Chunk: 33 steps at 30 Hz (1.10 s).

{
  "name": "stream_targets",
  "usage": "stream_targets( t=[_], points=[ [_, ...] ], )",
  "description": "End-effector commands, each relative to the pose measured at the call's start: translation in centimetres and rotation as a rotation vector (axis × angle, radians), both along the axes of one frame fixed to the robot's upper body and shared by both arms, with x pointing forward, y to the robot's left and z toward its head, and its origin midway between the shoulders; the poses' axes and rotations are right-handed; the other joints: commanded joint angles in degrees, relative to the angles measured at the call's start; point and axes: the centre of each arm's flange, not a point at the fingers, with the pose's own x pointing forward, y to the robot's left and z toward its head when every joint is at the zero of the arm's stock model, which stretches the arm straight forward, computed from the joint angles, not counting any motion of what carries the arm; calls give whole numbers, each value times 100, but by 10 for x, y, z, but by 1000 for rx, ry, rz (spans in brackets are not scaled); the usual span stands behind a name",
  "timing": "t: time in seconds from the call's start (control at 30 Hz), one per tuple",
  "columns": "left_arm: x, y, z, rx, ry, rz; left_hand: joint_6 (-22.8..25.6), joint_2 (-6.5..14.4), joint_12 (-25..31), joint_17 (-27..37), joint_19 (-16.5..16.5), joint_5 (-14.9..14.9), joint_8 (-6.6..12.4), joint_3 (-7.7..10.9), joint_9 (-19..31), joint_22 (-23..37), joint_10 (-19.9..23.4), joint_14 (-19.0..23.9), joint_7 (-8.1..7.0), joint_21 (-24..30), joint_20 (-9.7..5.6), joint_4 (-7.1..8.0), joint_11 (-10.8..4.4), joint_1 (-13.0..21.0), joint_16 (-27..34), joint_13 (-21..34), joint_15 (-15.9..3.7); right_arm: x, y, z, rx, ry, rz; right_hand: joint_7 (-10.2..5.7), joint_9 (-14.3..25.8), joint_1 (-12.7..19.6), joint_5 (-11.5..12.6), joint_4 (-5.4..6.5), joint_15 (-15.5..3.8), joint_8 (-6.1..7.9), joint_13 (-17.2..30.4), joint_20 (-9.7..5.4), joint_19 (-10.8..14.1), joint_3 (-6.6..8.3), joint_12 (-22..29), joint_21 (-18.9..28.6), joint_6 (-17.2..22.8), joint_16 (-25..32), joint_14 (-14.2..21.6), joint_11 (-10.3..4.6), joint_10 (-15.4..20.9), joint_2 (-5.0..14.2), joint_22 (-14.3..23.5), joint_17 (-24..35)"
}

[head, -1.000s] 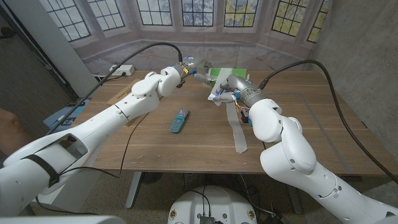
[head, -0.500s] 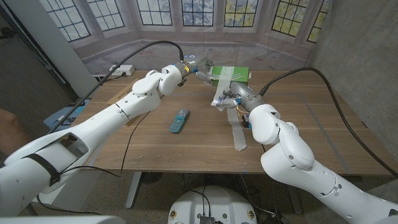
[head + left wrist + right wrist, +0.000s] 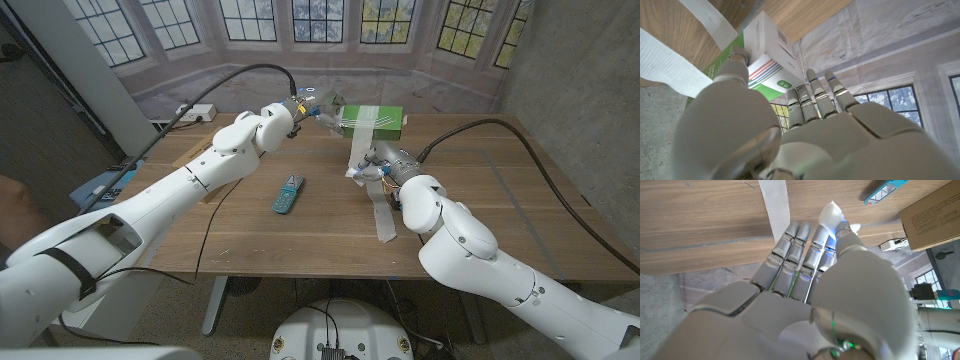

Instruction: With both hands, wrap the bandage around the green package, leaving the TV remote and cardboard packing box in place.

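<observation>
Head view: at the table's far side the left hand [image 3: 318,104] grips the lifted green package [image 3: 372,120], bandage [image 3: 371,185] draped over it and trailing toward the robot past the right hand [image 3: 366,170], which pinches it. Left wrist view: fingers [image 3: 812,95] clasp the package's end; a weak hold could drop it. Right wrist view: fingers [image 3: 797,250] close on the strip, TV remote [image 3: 885,191] and cardboard packing box [image 3: 932,215] nearby; a hard pull could slide the bandage off.

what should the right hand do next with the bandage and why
Probably carry the bandage up and over the green package for another turn. The left hand holds the package lifted at its end, one white band already crosses it, and the right hand pinches the strip below while a long tail trails across the table.
</observation>
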Motion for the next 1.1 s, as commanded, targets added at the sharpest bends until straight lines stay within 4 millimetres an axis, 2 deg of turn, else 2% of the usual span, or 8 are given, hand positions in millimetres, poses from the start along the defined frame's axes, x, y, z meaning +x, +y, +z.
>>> stream_targets(
  t=[0.03,0.6,1.1],
  points=[
    [-4,1,-3,-5,14,0,370,365,35,11,-7,33,638,21,35,21,4,-2,79,-7,14,33,37,43,-16,11,34,15,-5,-15,14,14,-25,-22,15,45,38,1,-642,19,28,4,53,-21,21,29,46,-5,67,-16,13,7,18,33],
    [-11,2,-5,-8,17,-3,377,367,29,15,-5,32,641,21,26,21,0,2,74,-5,23,26,51,41,-12,19,34,29,-16,-27,40,-12,-73,-56,18,69,35,0,-652,15,36,-26,79,-34,33,37,73,6,109,-41,49,1,19,55],
    [-12,-2,-8,-6,33,-10,364,374,29,22,-8,31,643,14,28,21,12,-2,89,-5,20,33,34,20,-11,27,32,56,-23,-38,93,3,-100,-70,20,106,34,-8,-665,11,39,-52,79,-39,30,37,92,18,145,-66,52,-2,22,81]
  ],
)
